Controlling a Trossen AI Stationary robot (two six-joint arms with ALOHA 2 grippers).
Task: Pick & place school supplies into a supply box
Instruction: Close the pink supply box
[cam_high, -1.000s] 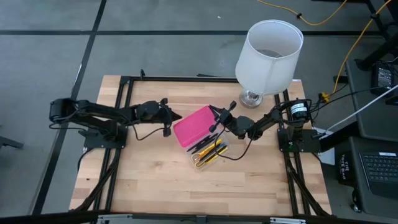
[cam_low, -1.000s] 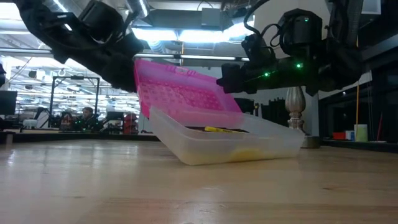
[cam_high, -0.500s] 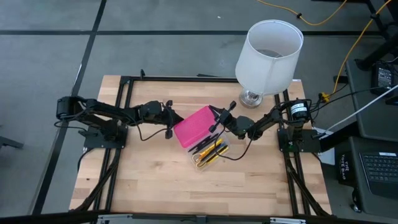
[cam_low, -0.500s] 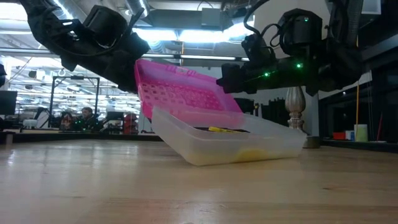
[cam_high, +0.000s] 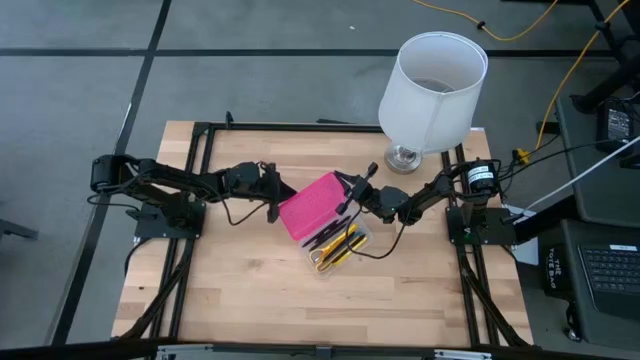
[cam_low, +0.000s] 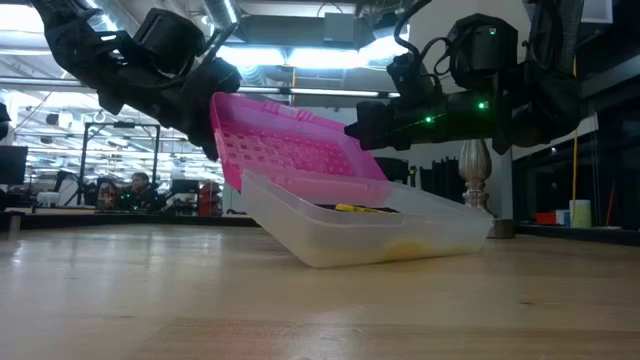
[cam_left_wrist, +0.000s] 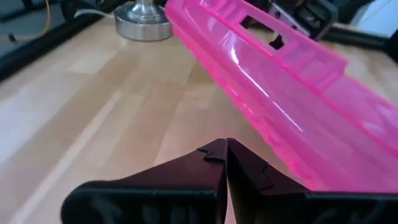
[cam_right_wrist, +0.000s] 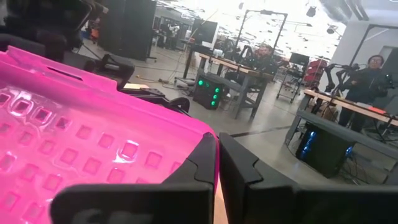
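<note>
High view: the supply box (cam_high: 322, 220) sits at the middle of the wooden table (cam_high: 250, 300), its pink lid (cam_high: 311, 203) toward the upper left and the clear tray (cam_high: 340, 246) toward the lower right. The school supplies (cam_high: 338, 243), yellow and black sticks, lie inside the tray. The left gripper (cam_high: 274, 199) reaches in from the picture's left and ends just at the lid's left edge. The right gripper (cam_high: 349, 196) comes from the right and meets the lid's upper right edge. A white lamp (cam_high: 432, 88) stands at the table's upper right.

Low view: the pink lid (cam_low: 290, 140) stands tilted over the clear tray (cam_low: 370, 232) in the centre of the frame. The left gripper (cam_low: 210, 130) is at the lid's left end, upper left of the frame; the right gripper (cam_low: 352, 128) is at the lid's upper right corner. A yellow item (cam_low: 358, 209) shows in the tray.

Left wrist view: the left gripper (cam_left_wrist: 226, 152) at bottom centre has its fingers pressed together with nothing between them; the pink lid (cam_left_wrist: 286, 93) runs diagonally just beyond and to the right of the tips.

Right wrist view: the right gripper (cam_right_wrist: 217, 146) at bottom centre is clenched; the pink lid (cam_right_wrist: 87, 162) fills the left, its edge touching the left finger (cam_right_wrist: 199, 168). Whether the edge is pinched I cannot tell.
</note>
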